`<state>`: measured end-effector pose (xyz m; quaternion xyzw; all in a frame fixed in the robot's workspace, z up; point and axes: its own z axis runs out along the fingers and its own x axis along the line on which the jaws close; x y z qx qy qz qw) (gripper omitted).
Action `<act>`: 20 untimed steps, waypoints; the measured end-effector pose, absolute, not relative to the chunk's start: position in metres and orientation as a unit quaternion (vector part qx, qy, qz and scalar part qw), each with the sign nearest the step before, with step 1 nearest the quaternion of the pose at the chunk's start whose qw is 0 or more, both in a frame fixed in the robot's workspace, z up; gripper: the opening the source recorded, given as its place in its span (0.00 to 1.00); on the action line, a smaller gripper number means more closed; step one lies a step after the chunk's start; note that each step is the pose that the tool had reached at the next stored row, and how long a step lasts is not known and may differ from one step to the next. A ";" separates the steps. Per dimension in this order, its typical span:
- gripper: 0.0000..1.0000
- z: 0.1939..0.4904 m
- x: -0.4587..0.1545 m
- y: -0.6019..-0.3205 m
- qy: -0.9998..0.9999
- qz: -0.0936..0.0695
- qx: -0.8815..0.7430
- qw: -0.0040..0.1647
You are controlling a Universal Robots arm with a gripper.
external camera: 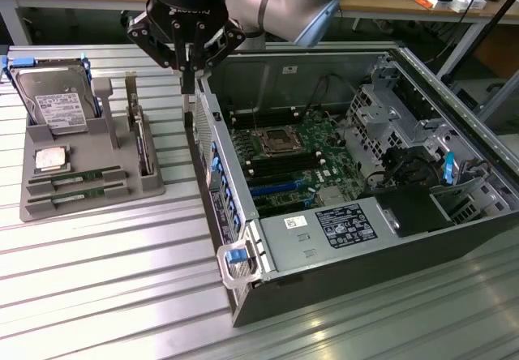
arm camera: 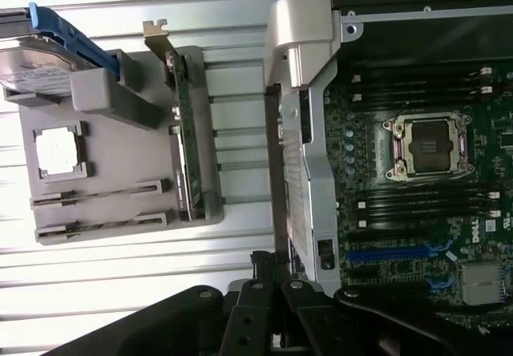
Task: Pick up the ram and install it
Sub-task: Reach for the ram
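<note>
Black linkages of the end effector (arm camera: 268, 272) sit closest in the wrist view, its fingers pressed together with nothing visibly between them. In the exterior view the closed end effector (external camera: 188, 84) hangs point-down over the upright side wall of the open computer case (external camera: 324, 287), between the case and a grey tray (external camera: 32, 206) on the ribbed metal bench (external camera: 105, 295).

The ram (external camera: 77, 179) lies in the tray's front part as a thin green stick seated in a slot. A second stick (external camera: 77, 195) sits just beside it, nearer the tray's front edge. A square silver processor chip (external camera: 50, 159) and a hard drive (external camera: 57, 100) occupy the tray behind them. The end effector is well apart from both sticks.

Each stick's long axis runs across the exterior view from left to right, along the tray's front edge. In the wrist view that axis looks roughly parallel to the empty memory slots (arm camera: 417, 204) on the motherboard (external camera: 300, 157).

The pick-up seems the step in hand. Doing it well likely means opening the fingers, squaring them across the stick's thin faces near its middle, and lifting straight out of the slot without twisting.
</note>
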<state>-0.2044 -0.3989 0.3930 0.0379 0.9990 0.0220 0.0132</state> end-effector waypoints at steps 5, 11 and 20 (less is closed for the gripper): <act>0.10 0.393 -0.217 -0.399 0.999 0.022 0.038 0.013; 0.10 0.393 -0.237 -0.399 0.999 0.022 0.038 0.013; 0.10 0.392 -0.253 -0.399 0.999 0.022 0.038 0.013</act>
